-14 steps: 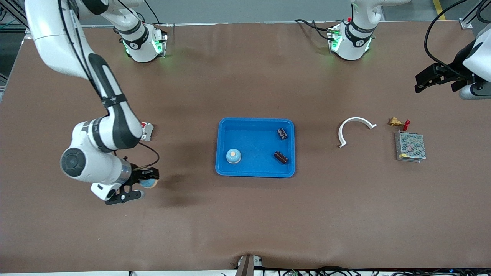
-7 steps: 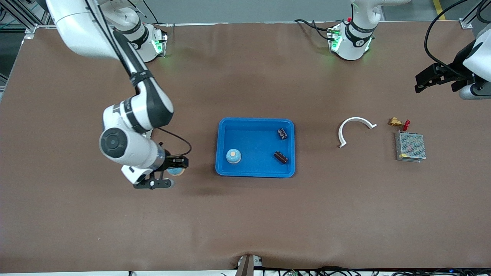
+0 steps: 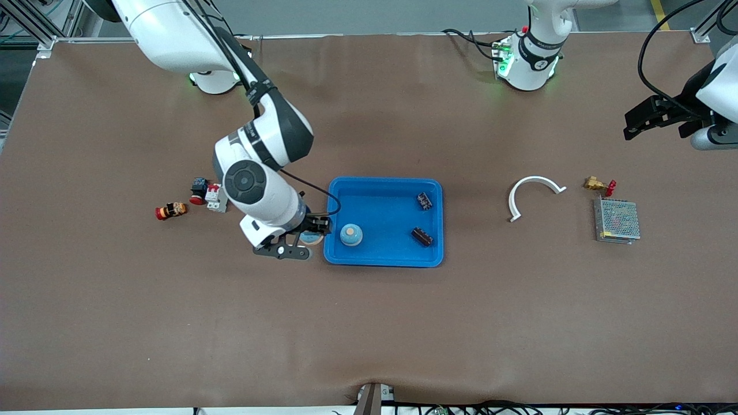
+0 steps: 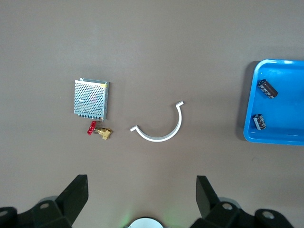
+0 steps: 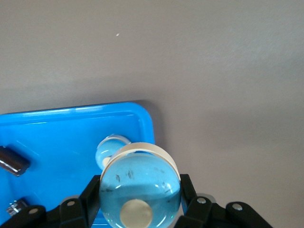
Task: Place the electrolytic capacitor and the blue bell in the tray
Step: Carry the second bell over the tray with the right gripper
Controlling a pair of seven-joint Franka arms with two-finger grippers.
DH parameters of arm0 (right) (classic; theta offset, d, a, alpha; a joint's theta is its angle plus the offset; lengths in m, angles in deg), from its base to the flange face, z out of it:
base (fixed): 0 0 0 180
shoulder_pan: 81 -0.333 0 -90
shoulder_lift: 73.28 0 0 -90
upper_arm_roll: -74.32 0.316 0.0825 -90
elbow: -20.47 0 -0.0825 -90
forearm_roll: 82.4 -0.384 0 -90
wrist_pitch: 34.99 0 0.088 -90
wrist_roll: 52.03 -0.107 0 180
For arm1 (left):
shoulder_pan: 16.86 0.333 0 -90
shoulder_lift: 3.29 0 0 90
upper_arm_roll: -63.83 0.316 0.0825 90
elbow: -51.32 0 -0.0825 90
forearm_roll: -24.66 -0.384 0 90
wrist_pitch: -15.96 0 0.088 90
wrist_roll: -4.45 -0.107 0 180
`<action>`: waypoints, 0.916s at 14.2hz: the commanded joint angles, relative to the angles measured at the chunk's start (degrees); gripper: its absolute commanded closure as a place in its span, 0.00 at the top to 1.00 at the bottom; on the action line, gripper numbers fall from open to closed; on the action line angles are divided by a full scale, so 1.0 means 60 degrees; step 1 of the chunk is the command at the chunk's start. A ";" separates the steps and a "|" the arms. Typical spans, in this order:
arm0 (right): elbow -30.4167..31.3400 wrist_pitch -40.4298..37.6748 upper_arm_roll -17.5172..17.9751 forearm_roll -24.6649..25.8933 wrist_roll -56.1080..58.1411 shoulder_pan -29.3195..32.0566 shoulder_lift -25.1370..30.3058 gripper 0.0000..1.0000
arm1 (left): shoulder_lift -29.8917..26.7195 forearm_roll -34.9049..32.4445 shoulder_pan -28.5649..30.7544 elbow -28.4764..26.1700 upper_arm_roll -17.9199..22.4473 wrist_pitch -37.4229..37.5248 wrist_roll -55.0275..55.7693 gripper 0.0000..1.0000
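Across the counter (image 3: 369, 334) in the front view, the blue tray (image 3: 383, 260) sits at centre. It already holds one blue bell (image 3: 351, 234) at its seven o'clock corner and two dark capacitors, one (image 3: 425, 200) at two o'clock and one (image 3: 422, 236) at four o'clock. The right pincer (image 3: 305, 237) hangs just at the tray's nine o'clock rim, clamped on a second bell (image 3: 313, 239); I judge it is held there for carrying in over the rim. That bell is mostly masked by the wrist, so only a sliver shows. The left pincer (image 3: 637, 122) waits near the left arm's end of the counter, over bare surface at twelve o'clock from a white curved strip (image 3: 533, 193), a brass valve (image 3: 598, 185) and a mesh box (image 3: 617, 221). Small switch parts (image 3: 207, 192) and a red-capped piece (image 3: 170, 211) lie at nine o'clock from the tray; their make is too small to read.

From the left wrist view, the left pincer (image 4: 142, 199) stands wide apart with nothing between its tips. The tray (image 4: 249, 135) is cut off at the frame edge, showing two capacitors only.

From the right wrist view, the right pincer (image 5: 140, 194) grips the held bell (image 5: 140, 190) by its sides, domed top toward the camera. This bell covers part of the tray (image 5: 147, 124) and a small part of the bell (image 5: 110, 148) resting inside. One capacitor (image 5: 13, 161) is cropped; a second object (image 5: 14, 207) at the edge is hard to identify.
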 commanded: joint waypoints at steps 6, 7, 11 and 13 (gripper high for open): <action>0.1054 0.1755 -0.0122 0.0031 -0.2042 -0.1296 0.0215 0.60 | -0.0088 0.0181 0.0030 -0.0091 0.0044 -0.0169 -0.0132 1.00; 0.1171 0.1945 -0.0137 0.0045 -0.2189 -0.1428 0.0186 0.60 | -0.0088 0.0181 0.0030 -0.0091 0.0044 -0.0169 -0.0132 1.00; 0.2092 0.3131 -0.0151 0.0060 -0.2307 -0.1678 0.0200 0.60 | -0.0073 0.0196 0.0030 -0.0091 0.0044 -0.0169 -0.0132 1.00; 0.2532 0.3775 -0.0181 0.0060 -0.2307 -0.1810 0.0185 0.60 | -0.0073 0.0196 0.0015 -0.0091 0.0044 -0.0213 -0.0132 1.00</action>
